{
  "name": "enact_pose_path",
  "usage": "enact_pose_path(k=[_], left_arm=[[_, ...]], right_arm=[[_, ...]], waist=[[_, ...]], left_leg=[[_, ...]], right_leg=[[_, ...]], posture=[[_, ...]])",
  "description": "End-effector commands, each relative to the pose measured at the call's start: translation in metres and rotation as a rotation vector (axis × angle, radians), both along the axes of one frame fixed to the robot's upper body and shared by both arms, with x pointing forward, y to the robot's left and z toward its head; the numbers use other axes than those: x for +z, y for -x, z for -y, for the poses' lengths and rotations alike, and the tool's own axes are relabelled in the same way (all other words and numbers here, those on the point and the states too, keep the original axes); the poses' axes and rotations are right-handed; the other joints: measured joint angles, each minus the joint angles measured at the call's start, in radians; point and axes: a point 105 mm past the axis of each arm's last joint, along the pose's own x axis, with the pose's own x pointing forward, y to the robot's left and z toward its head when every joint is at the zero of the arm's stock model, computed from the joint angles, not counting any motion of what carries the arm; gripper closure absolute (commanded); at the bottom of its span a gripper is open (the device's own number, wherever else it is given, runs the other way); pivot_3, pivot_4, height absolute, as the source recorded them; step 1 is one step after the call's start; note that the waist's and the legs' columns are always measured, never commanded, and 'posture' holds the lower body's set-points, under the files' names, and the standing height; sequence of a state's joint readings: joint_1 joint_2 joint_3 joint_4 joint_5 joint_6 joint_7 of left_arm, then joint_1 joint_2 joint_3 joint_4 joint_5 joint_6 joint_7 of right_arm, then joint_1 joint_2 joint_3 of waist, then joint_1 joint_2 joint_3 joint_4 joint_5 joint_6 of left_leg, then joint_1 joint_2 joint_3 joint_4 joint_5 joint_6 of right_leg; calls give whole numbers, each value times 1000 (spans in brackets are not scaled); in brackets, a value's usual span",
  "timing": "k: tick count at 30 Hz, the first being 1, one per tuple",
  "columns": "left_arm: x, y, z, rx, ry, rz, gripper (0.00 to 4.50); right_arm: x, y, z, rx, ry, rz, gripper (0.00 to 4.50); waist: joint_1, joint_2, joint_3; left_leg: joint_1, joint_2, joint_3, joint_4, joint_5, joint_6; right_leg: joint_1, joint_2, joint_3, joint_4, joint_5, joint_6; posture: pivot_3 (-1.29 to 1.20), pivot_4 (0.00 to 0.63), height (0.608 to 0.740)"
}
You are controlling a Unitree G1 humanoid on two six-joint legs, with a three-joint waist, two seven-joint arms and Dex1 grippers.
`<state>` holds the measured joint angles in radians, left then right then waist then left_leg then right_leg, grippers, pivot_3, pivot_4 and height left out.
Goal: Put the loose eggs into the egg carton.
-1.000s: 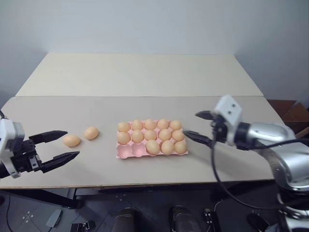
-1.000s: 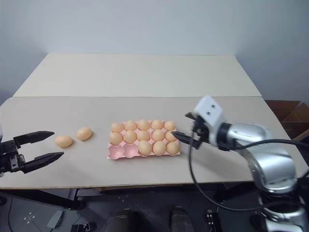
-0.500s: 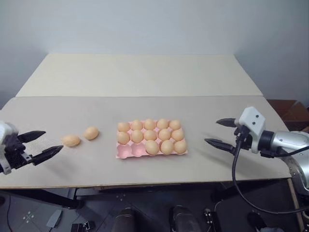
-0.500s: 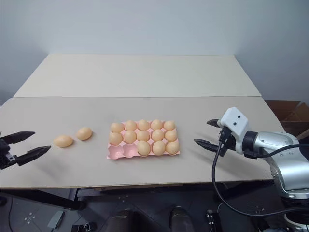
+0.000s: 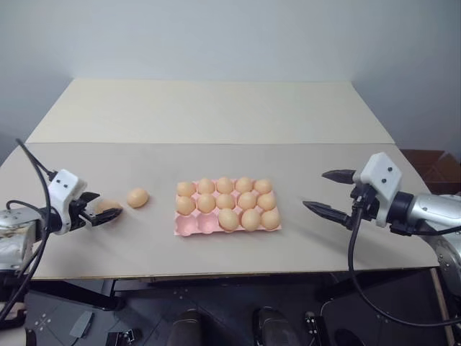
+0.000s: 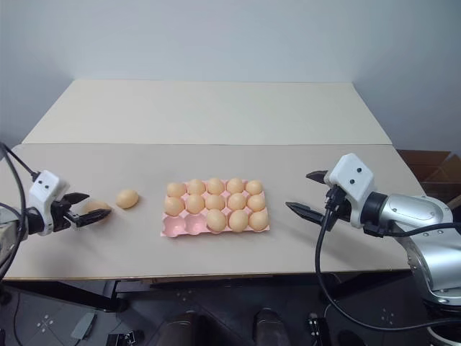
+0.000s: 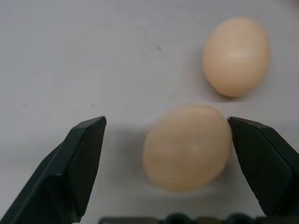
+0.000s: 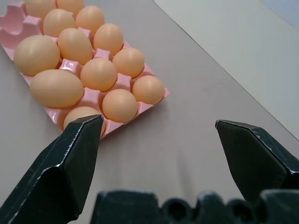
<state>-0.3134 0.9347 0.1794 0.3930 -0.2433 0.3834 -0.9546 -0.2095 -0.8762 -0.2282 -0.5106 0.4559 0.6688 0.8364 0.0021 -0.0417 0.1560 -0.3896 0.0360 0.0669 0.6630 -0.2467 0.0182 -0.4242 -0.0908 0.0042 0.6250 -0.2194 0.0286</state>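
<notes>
The pink egg carton (image 5: 186, 227) lies mid-table with several eggs in its cups; two front-left cups are bare. Two loose eggs lie to its left. My left gripper (image 5: 108, 205) is open and low on the table, its fingers on either side of the farther-left loose egg (image 7: 187, 147). That egg sits close to one finger, with a wide gap to the other. The other loose egg (image 5: 137, 197) lies just beyond, toward the carton. My right gripper (image 5: 315, 189) hangs open and empty to the right of the carton (image 8: 149, 100).
The table is two pale panels; the far one (image 5: 209, 108) is bare. A brown box (image 5: 441, 169) stands off the table's right end. The front edge runs just below both grippers.
My left gripper has gone forward and down to the table and now straddles the left loose egg. My right gripper has drawn back rightward from the carton's edge.
</notes>
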Motion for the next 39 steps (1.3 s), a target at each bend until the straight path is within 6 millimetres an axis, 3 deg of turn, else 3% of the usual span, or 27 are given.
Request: enact_pose_path(k=[1, 6, 11, 14, 16, 20, 24, 28, 32, 39], left_arm=[[7, -2, 3, -27, 22, 15, 920], [14, -1, 3, -25, 46, 46, 2458], [49, 26, 15, -176, 29, 101, 2458], [83, 46, 47, -356, 90, 156, 2458], [91, 56, 69, -462, 115, 164, 2458], [80, 55, 124, -612, 179, 160, 2458], [52, 47, 169, -676, 200, 117, 2458], [35, 28, 188, -655, 184, 117, 2458], [26, 26, 197, -690, 156, 77, 2458], [32, 32, 202, -758, 191, 98, 427]], right_arm=[[21, 3, 6, -43, -8, 71, 0], [24, 4, 7, -65, -24, 73, 0], [21, 5, 5, -64, -25, 63, 0], [20, 6, 3, -58, -25, 58, 0], [19, 5, 2, -55, -24, 58, 0], [19, 1, -1, -54, -26, 61, 0], [20, 2, -3, -55, -27, 68, 0], [20, 3, -2, -66, -28, 72, 0], [20, 2, -3, -79, -32, 71, 0], [20, 3, -2, -97, -46, 72, 0]], waist=[[-1, 0, 0], [1, 0, 0], [-8, 0, 0], [-10, 0, 0], [-3, 0, 0], [8, 4, -2], [9, 4, -2], [7, 3, -2], [1, 3, -2], [2, 3, -2]], left_leg=[[0, 0, 0, 0, 0, 0], [0, 0, 0, 0, 0, 0], [-1, 1, -2, 0, 0, 0], [-1, 3, -3, 0, 0, 0], [0, 2, -4, 0, 0, 0], [2, -1, -2, 0, 0, 0], [1, -2, 0, 0, 0, 0], [-1, -2, -1, 0, 0, 0], [0, -2, -1, 1, 0, 0], [0, -2, -2, 1, 0, 0]], right_leg=[[0, 0, 0, 0, 0, 0], [0, 0, 0, 0, 0, 0], [-1, 0, 1, 0, 0, 0], [-1, -1, 0, 0, 0, 0], [0, -1, 0, 0, 0, 0], [2, -2, 2, 0, 0, 1], [1, 0, 2, 0, 0, 2], [1, 0, 3, -1, 1, 3], [1, 1, 3, 0, 1, 3], [1, 1, 3, -1, 1, 3]], posture=[[0, 150, 740], [0, 150, 740], [0, 150, 740], [0, 150, 740], [0, 150, 740], [0, 150, 740], [0, 150, 740], [0, 150, 740], [0, 150, 740], [0, 150, 740]])
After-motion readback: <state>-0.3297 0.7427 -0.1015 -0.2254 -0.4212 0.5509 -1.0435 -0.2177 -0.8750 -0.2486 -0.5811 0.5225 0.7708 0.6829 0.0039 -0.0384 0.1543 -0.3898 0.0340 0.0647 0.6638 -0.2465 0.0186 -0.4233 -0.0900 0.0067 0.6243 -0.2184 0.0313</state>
